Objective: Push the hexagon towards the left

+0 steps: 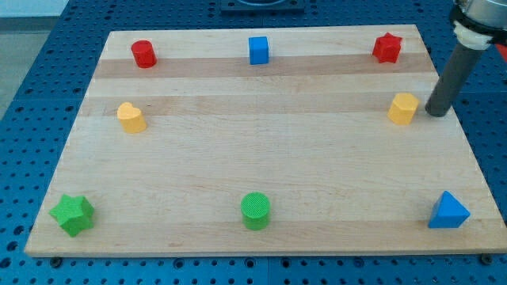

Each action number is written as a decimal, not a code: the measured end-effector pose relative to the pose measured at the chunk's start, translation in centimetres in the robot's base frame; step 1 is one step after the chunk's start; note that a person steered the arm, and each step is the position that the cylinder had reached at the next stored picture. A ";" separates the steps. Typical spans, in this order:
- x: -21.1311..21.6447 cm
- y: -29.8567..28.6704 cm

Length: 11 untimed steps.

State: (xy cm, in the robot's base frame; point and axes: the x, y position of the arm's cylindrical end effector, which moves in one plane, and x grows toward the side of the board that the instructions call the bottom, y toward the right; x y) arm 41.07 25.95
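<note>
The yellow hexagon block (403,108) stands near the wooden board's right edge, in the upper half of the view. My tip (437,113) is just to the right of it, a small gap apart, at about the same height in the view. The dark rod rises from there to the view's top right corner.
On the wooden board (261,158): a red cylinder (143,54) top left, a blue cube (258,50) top middle, a red star (386,48) top right, a yellow heart (131,117) at left, a green star (73,214) bottom left, a green cylinder (255,210) bottom middle, a blue triangle (448,211) bottom right.
</note>
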 end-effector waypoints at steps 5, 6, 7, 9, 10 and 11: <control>0.0 -12.5; 0.0 -15.7; 0.0 -19.0; 0.0 -24.6; 0.8 -26.7; 2.6 -30.5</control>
